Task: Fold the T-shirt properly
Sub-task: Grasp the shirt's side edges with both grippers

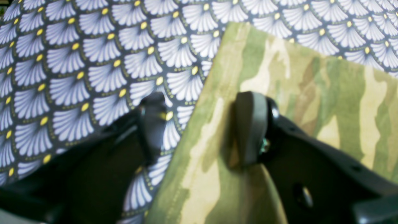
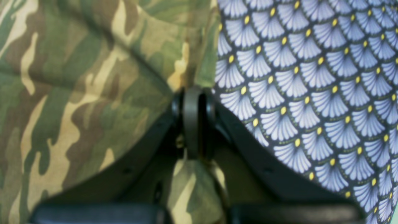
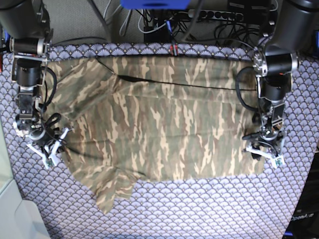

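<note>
Risk at 9 o'clock of the base view: right gripper (image 3: 50,149), jaws clamped on a pinch of the camouflage-print cloth T-shirt (image 3: 159,124), liable to drag one side alone and skew the fold. At 3 o'clock, left gripper (image 3: 265,149) gaping over the hem, holding nothing. Shirt spread flat on the purple scale-patterned cloth (image 3: 199,214), long axis 9-to-3, loose sleeve toward 7
</note>
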